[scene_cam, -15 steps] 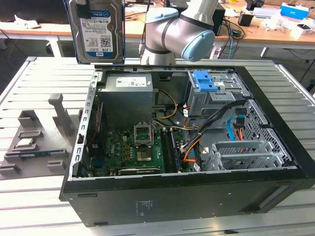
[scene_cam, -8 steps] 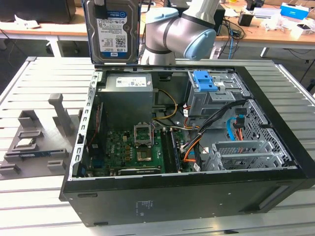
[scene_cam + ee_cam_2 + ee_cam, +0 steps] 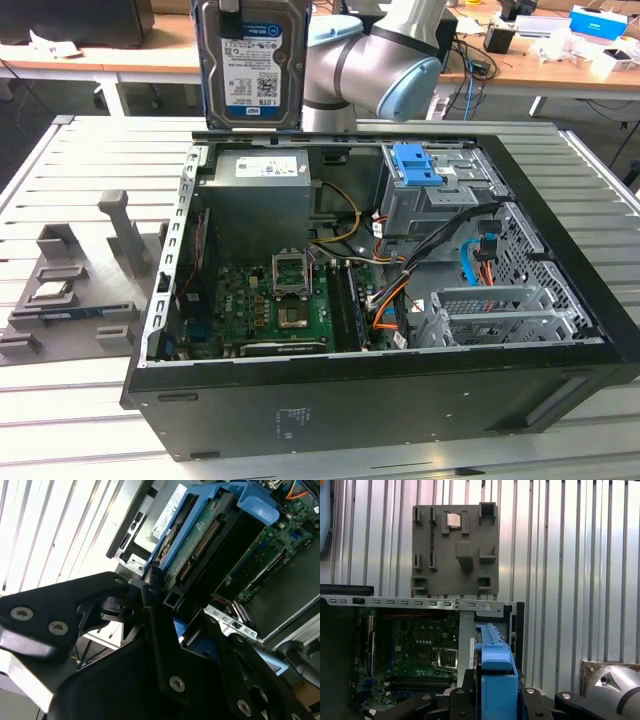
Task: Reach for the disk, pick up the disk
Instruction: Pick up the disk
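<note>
My gripper is pinching the disk by its blue bracket, so the disk is hanging right between my fingers, with the open computer case below. I am judging it stiff, fairly heavy and shock-sensitive; the bracket's edges are offering the safest hold.

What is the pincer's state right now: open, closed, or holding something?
The pincer: closed on the disk, held above the case.
</note>
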Motion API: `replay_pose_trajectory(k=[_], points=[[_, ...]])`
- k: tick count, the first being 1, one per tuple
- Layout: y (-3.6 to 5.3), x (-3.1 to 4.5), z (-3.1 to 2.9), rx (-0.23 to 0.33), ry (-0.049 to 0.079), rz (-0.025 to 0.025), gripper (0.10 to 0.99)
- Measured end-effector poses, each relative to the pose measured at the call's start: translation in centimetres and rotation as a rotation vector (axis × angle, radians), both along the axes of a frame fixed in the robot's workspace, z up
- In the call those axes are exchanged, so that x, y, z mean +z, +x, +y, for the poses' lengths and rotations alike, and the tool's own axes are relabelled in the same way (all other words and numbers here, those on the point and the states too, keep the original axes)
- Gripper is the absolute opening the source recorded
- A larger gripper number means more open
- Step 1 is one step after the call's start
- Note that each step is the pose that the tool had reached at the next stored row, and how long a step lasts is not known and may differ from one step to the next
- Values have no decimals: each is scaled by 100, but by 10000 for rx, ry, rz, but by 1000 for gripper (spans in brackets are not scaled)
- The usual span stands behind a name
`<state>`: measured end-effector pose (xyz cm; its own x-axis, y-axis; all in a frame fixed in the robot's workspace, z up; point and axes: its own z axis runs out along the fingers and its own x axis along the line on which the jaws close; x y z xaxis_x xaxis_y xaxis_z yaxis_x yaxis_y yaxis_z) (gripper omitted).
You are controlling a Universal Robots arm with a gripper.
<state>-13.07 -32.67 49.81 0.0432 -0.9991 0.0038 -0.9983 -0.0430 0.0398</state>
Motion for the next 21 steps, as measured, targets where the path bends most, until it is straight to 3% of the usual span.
replay_pose_trajectory(k=[8,12,17,21], points=[[217,0,0,0,-7,0,369],[413,1,1,0,-9,2,369],[430,-1,-1,0,-5,-1,369],[430,0,-65,1,-7,0,369]])
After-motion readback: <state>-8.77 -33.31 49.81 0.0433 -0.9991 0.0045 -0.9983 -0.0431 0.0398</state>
